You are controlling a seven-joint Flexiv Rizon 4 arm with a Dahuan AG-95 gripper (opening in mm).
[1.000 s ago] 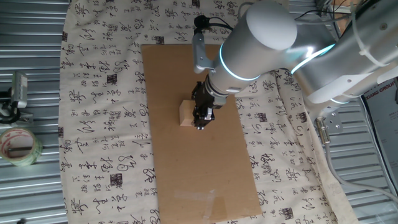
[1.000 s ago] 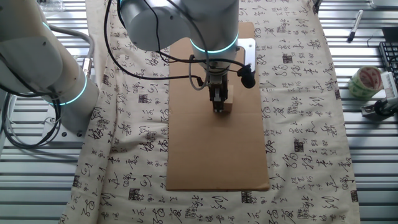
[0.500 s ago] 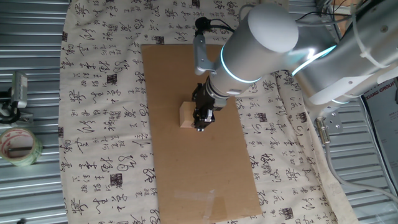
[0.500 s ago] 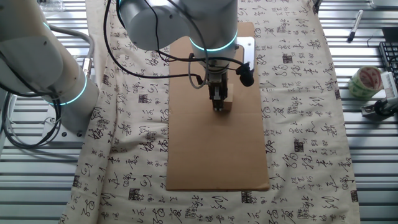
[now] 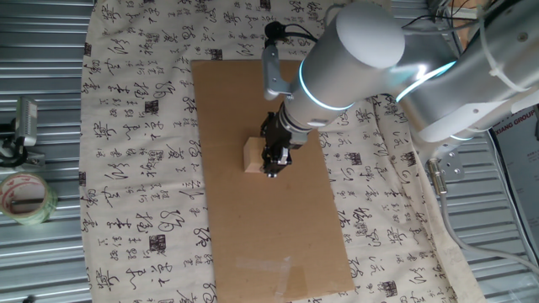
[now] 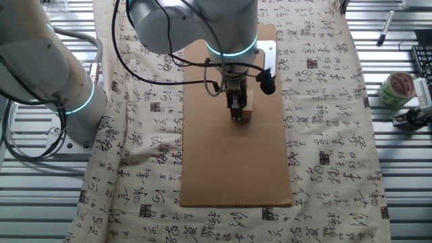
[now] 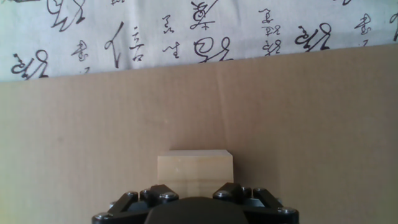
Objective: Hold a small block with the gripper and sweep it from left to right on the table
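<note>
Block: the small block sits on the cardboard sheet near its middle, well in from every edge, so a sideways sweep has bare cardboard to run over.
Gripper: the gripper stands tip-down on the cardboard, touching the block's side in one fixed view; in the other fixed view the gripper hides most of the block.
Grip: I cannot tell whether the jaws are closed on the block. The hand view shows the block centred just ahead of the gripper body, with the fingertips themselves out of sight.
Why low: my reading is that the tool is kept down at cardboard level so the block slides flat and does not tip.
Table: the table carries the calligraphy cloth, and the cardboard gives a smoother track than the wrinkled cloth.
Bystanders: 1 tape roll lies on the ribbed metal at the table's edge, well apart from the cardboard.
Risk: a loose hold could let the block twist away mid-sweep.
</note>
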